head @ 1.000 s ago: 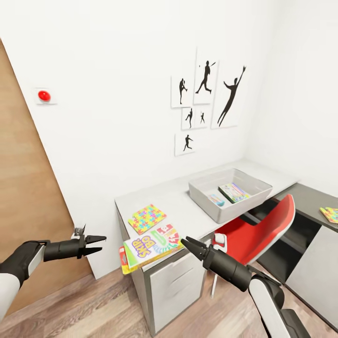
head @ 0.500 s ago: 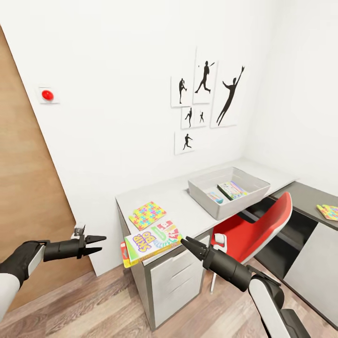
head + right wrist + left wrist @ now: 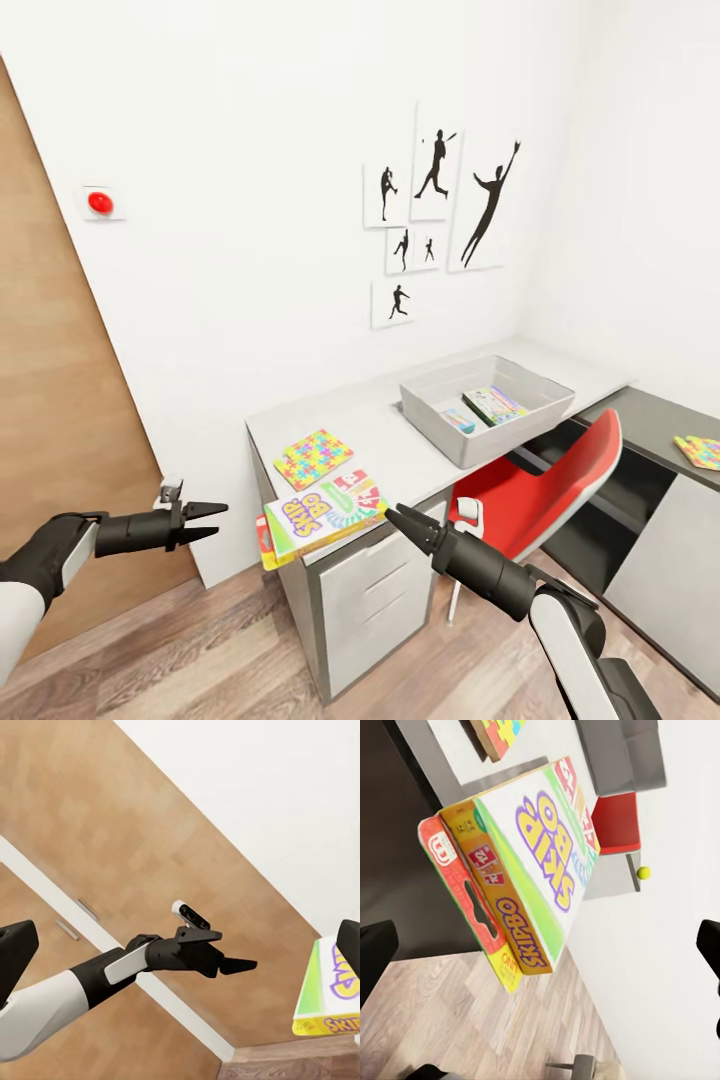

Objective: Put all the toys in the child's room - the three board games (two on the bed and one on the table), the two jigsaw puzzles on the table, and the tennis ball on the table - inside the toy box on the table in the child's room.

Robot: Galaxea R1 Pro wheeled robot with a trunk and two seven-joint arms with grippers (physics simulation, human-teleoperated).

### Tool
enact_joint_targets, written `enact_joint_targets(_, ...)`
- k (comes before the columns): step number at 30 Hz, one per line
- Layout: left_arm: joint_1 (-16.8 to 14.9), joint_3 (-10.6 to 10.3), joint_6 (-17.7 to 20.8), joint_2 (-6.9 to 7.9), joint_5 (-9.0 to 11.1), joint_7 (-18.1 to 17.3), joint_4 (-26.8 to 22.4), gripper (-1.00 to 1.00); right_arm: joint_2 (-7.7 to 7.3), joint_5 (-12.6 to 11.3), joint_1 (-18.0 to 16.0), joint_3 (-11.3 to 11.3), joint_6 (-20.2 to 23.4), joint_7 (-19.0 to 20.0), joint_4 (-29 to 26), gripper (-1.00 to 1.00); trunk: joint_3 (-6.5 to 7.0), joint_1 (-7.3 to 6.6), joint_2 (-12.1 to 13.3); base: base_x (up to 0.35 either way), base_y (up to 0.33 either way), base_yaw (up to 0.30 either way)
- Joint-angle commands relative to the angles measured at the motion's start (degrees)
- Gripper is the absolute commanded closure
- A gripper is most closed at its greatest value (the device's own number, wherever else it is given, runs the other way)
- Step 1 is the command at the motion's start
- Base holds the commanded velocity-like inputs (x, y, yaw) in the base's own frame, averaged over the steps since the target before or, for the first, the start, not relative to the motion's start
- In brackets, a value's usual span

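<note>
Game box (image 3: 322,516) overhung the near end of the table (image 3: 400,450), its long axis running across between your two grippers, with the right gripper (image 3: 398,520) just beside its right end and the left gripper (image 3: 205,521) farther off. Both arms reached level towards it, fingers parted and empty.

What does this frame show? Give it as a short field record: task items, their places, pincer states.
setting: child's room, table by white wall
toy box: on the table, two flat items inside
Skip-Bo board game: overhanging the table's near edge
jigsaw puzzle: on the table, behind the game
left pincer: open, empty, left of the game
right pincer: empty, tips at the game's right edge
</note>
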Motion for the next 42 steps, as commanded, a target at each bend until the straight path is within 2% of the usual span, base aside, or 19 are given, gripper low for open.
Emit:
enact_joint_targets(1,-0.03,0.04,0.55,-0.02,0.06,-0.09,0.00,-1.00,-0.03,-0.50,-0.04,0.03,0.41,-0.11,-0.01,-1.00,-0.06,0.00,-0.04,-0.017,-0.095,0.000)
enact_joint_targets(42,-0.03,0.18,0.93,0.32,0.16,-0.54,0.08,-1.00,-0.12,-0.62,-0.04,0.03,-0.01,-0.20,-0.01,-1.00,-0.24,0.22,-0.44,-0.003,-0.018,0.000)
